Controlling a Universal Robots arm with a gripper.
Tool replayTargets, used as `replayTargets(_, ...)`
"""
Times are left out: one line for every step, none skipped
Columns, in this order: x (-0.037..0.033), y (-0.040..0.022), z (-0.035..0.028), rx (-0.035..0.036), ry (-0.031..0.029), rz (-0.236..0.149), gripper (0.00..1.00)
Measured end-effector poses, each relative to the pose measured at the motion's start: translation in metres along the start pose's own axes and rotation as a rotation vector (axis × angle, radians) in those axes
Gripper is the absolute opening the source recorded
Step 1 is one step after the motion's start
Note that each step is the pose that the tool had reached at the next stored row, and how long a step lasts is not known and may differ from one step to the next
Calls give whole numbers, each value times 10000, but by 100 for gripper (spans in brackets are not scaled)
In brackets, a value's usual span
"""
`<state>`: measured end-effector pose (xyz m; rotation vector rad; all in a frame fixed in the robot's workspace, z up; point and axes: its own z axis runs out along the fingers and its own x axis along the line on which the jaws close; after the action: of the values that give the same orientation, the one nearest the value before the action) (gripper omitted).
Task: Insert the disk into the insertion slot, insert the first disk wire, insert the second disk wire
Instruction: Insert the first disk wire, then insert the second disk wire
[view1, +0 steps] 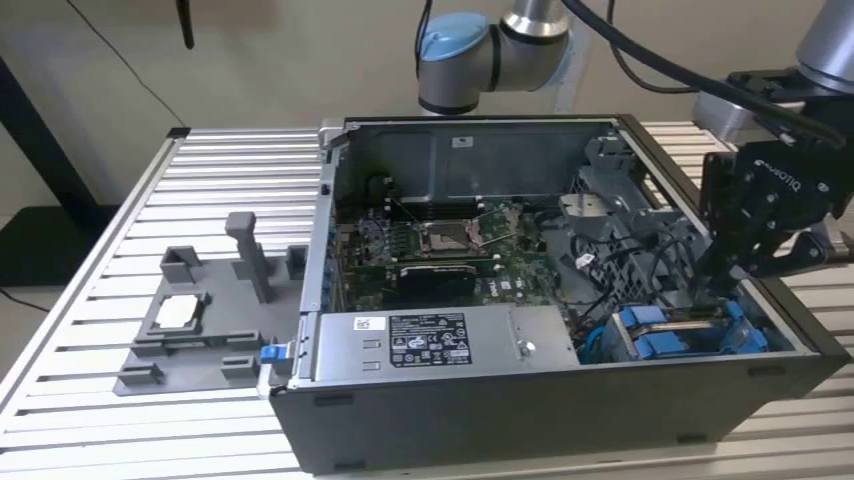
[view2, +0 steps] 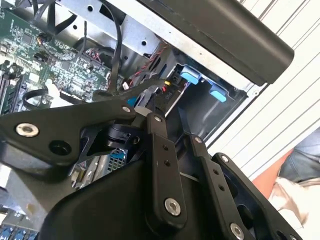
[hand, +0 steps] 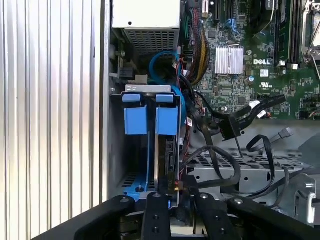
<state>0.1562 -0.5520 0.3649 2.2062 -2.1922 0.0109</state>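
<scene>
Already disk (hand: 164, 150) sits in insertion slot (hand: 117, 150), long axis running away from gripper (hand: 178, 194). Jaws look closed on wire plug (hand: 176, 186) at disk's near end.

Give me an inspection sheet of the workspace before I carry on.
Surface: slatted metal table, bearing the open computer case.
Job's things: disk appears seated in the insertion slot, blue tabs showing.
Clutter: grey fixture on the table, at the exterior view's left of the case.
Gripper: gripper inside the case, at the slot's end.
Cables: black cables and a blue cable loose beside the slot.
Surroundings: part of a person beside the table.
</scene>
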Motion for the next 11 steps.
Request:
replayTargets(-12,20,-1,48,0,1,27)
replayTargets(-21,38,-3,85,-1,2,27)
replayTargets(-23,50,-12,110,2,3,27)
replayTargets(-24,59,-28,128,4,3,27)
replayTargets(-26,66,-44,139,1,4,27)
replayTargets(-26,74,-64,154,-1,3,27)
replayTargets(-26,80,-86,168,0,5,27)
replayTargets(-26,86,-110,180,-2,5,27)
replayTargets(-25,92,-135,192,-3,6,27)
replayTargets(-24,97,-162,208,-4,6,27)
replayTargets(-24,103,-185,223,-7,6,27)
